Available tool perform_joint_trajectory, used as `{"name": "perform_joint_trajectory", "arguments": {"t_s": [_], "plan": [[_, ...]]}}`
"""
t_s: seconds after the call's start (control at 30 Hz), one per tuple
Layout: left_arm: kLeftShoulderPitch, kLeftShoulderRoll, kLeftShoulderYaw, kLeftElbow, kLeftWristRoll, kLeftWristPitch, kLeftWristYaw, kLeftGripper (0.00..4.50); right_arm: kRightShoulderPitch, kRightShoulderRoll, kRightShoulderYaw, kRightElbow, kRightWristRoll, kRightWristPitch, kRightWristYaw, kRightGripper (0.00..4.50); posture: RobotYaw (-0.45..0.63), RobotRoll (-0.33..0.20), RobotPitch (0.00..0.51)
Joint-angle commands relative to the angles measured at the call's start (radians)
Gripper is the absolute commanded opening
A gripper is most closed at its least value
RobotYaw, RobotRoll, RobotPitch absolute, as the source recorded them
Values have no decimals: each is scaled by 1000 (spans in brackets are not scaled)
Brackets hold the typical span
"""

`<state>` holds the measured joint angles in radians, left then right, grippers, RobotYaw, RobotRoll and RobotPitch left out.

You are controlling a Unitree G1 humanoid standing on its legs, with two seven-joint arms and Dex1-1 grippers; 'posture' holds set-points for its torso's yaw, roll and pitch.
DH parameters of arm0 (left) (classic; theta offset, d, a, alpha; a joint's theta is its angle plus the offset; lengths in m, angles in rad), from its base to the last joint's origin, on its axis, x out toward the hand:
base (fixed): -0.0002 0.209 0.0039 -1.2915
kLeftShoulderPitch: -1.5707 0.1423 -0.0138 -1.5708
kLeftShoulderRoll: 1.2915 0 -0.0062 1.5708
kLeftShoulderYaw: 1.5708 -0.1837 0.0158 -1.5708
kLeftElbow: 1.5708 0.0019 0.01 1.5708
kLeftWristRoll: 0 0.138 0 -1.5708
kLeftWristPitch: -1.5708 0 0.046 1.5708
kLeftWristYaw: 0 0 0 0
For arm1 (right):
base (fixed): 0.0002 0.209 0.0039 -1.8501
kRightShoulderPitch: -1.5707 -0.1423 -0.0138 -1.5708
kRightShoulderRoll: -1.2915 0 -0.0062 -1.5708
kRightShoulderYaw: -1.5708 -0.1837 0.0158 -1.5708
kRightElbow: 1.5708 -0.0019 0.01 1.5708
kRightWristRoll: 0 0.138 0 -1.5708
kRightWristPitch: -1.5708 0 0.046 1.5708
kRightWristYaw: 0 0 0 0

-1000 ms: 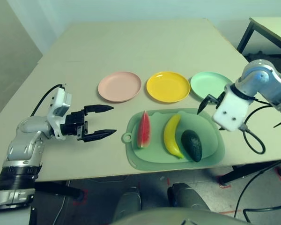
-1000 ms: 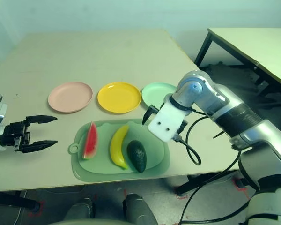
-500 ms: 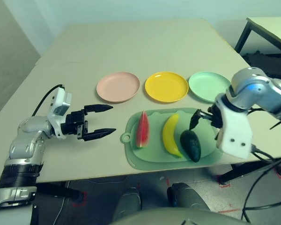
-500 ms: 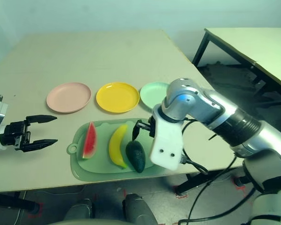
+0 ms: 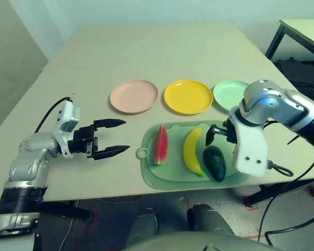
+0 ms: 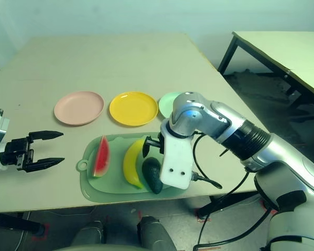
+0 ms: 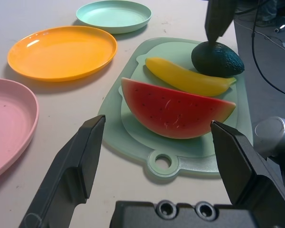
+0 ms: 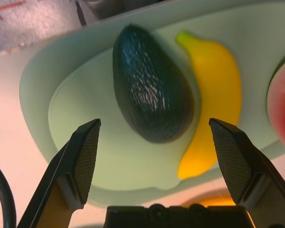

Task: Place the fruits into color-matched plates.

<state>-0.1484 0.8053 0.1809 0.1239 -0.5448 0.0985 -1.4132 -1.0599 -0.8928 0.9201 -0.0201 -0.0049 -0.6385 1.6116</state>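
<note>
A red watermelon wedge [image 5: 160,145], a yellow banana [image 5: 192,151] and a dark green avocado [image 5: 215,162] lie side by side on a green mat [image 5: 170,173]. Behind the mat stand the pink plate [image 5: 134,96], the yellow plate [image 5: 188,97] and the mint green plate [image 5: 229,94], all bare. My right gripper [image 5: 216,134] hangs open just above the avocado [image 8: 149,95], its fingers spread to either side of the fruit without touching it. Off to the left of the mat, my left gripper [image 5: 114,137] is open and holds nothing, pointing toward the watermelon [image 7: 173,111].
The mat has a ring tab [image 5: 142,153] on its left edge, facing my left gripper. My right arm's cable [image 5: 280,168] loops over the table's front right corner. A second table [image 6: 282,47] stands off to the right.
My right gripper has swung from beside the mint green plate, leftward and down over the mat, and now stands above the avocado. My left arm has stayed put.
</note>
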Motion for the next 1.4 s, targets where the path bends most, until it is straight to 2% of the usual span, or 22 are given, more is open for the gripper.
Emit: {"name": "perform_joint_trajectory", "arguments": {"t_s": [0.03,0.63,0.87,1.27,1.37,1.4], "plan": [[9,9,9,-17,2,8,3,4500,-28,20,20,-8,17,25,3,4478,-38,0,64],[-3,18,13,-26,-5,18,11,4500,-42,57,59,119,-4,-17,3,4478,-28,0,60],[5,27,23,-36,-10,20,13,4500,38,116,34,191,-85,-69,3,4478,-25,0,61],[8,35,26,-33,-7,20,11,4500,100,120,5,220,-129,-80,3,4478,-31,0,63],[2,32,21,-28,-3,17,12,4500,104,121,2,230,-132,-81,3,4035,-32,0,63],[0,31,19,-27,-3,17,12,4500,105,120,2,232,-133,-81,3,3685,-35,0,64]]}}
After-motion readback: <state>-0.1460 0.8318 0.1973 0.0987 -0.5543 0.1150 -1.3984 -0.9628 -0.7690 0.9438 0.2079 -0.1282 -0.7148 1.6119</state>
